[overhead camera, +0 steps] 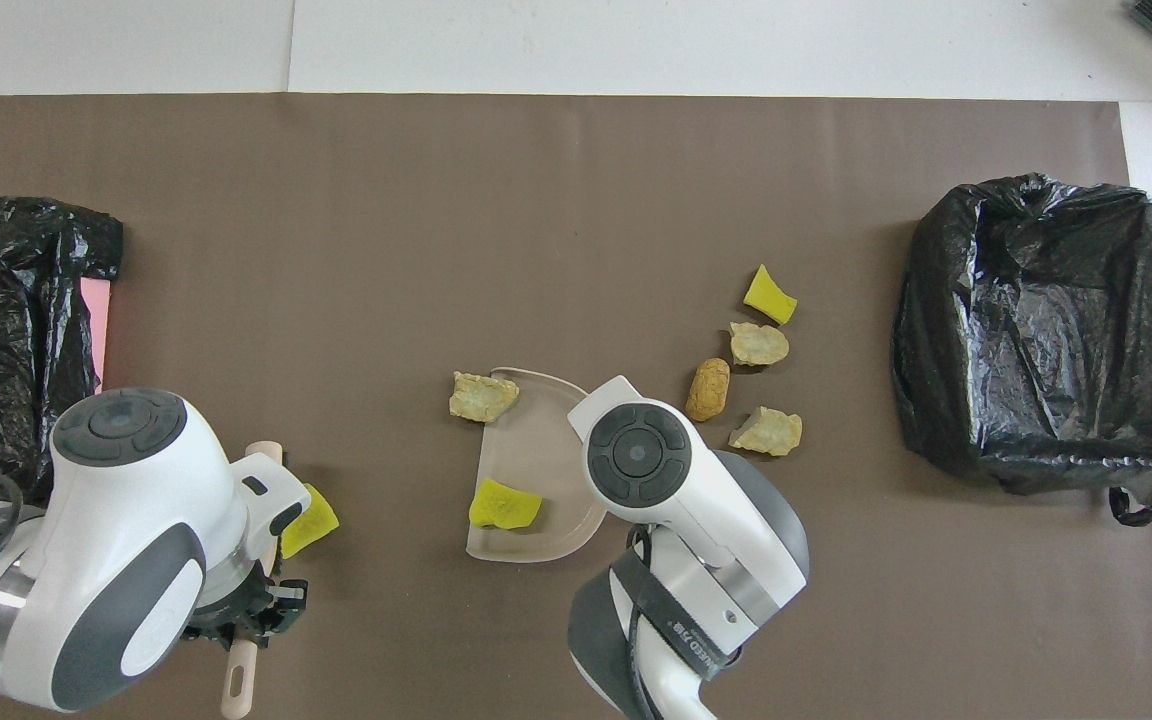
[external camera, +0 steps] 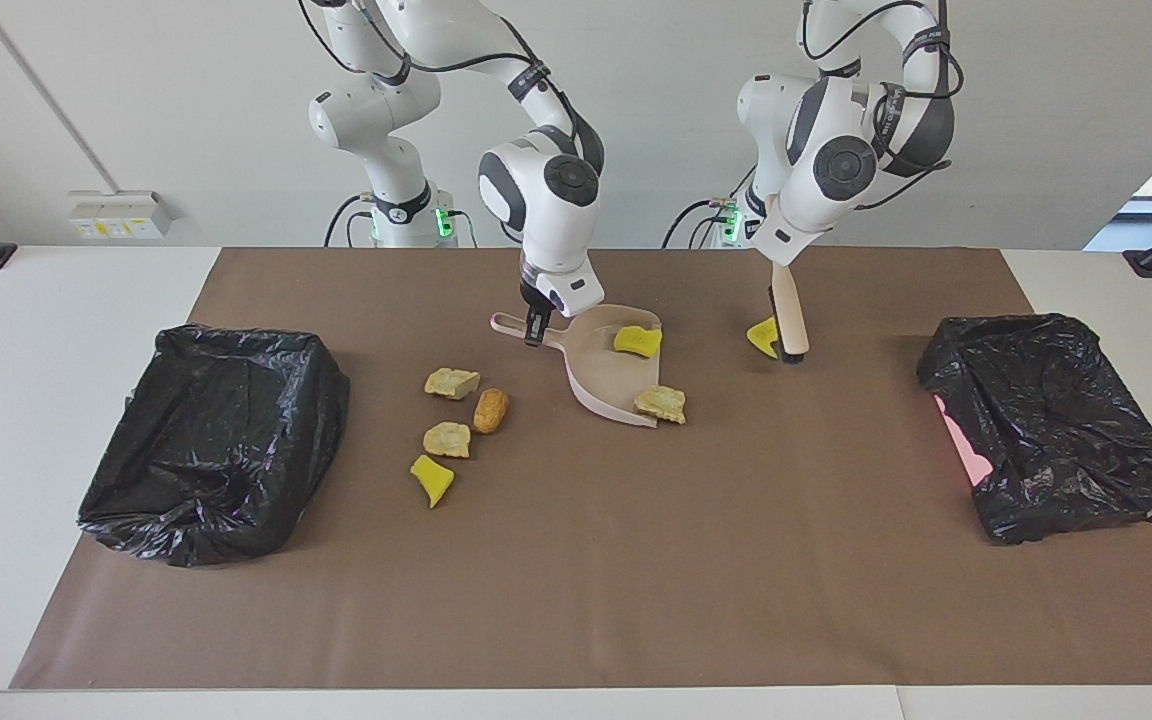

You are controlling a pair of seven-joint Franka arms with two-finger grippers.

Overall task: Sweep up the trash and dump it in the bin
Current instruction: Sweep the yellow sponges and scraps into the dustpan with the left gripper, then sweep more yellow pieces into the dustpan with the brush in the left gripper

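We judge the job barely a third done. One bright yellow scrap [external camera: 638, 341] lies inside the pink dustpan [external camera: 604, 385], and a pale tan scrap [external camera: 661, 403] sits right at the pan's open lip, touching it but not clearly inside. The other five pieces are on the brown paper [external camera: 576, 560]. A second yellow scrap [external camera: 762, 335] lies toward the left arm's end of the table, just beside the brush head. Four more cluster toward the right arm's end of the pan: two tan scraps [external camera: 452, 382] [external camera: 447, 439], the orange-brown scrap [external camera: 491, 410] between them, and a third yellow scrap [external camera: 431, 479] farthest from the robots.

The right gripper [external camera: 537, 330] is clamped on the dustpan's handle, holding the pan with its lip down on the paper. The left gripper [overhead camera: 251, 610] is closed tight on the hand brush [external camera: 788, 318], which is held aslant with its dark bristles above the paper beside the yellow scrap (whether the bristles touch the scrap we cannot tell).

Nothing has been dumped as far as we can see: both black-lined bins [external camera: 216, 440] [external camera: 1051, 420], one at each end of the table, show no scraps inside. Left to do, in our reading: sweep in the stray yellow piece, nudge in the tan one at the lip, gather the cluster of four, then tip the pan into a bin.
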